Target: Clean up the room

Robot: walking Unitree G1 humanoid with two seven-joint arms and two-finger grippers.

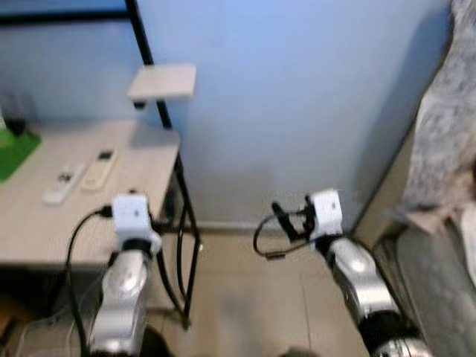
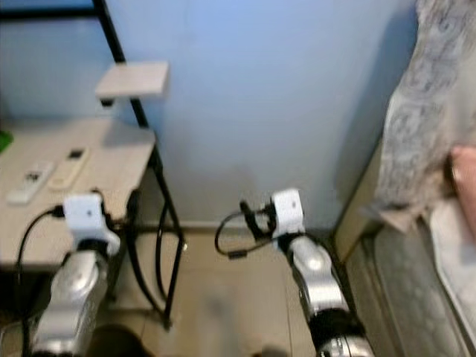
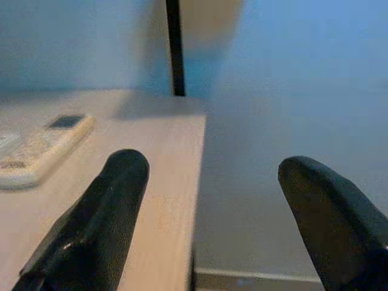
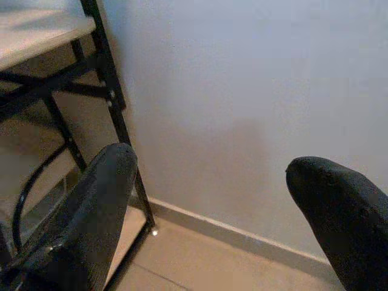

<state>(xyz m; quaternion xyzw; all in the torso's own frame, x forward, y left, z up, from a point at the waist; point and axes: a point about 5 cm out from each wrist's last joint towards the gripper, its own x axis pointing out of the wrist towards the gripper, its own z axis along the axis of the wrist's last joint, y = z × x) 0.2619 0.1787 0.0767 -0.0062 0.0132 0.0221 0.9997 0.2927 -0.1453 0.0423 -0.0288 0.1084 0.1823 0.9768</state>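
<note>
So the robot is standing in a narrow gap between a desk on its left and a bed on its right, facing a blue wall. For "clean up the room", the likely candidates are the two remotes on the desk: a white remote and a cream remote lying side by side near the middle of the top, with something green at the far left edge that's too blurry to call. The left gripper is up over the desk's front corner with its fingers spread wide and nothing between them; its wrist view has the cream remote just off to one side. The right gripper hangs over the floor near the wall, also wide open and empty, looking at the desk's black frame and the skirting. Stuff I'd worry about: the whole head view is soft, so the robot may be moving, and reaching while blurred could nudge a remote off the edge. The remotes are flat and slick, so a pinch from above might just skate them away. There's also a small shelf on the frame above the desk that the left arm could clip if it lifts carelessly, and the right arm's cable loop looks snaggable.
</note>
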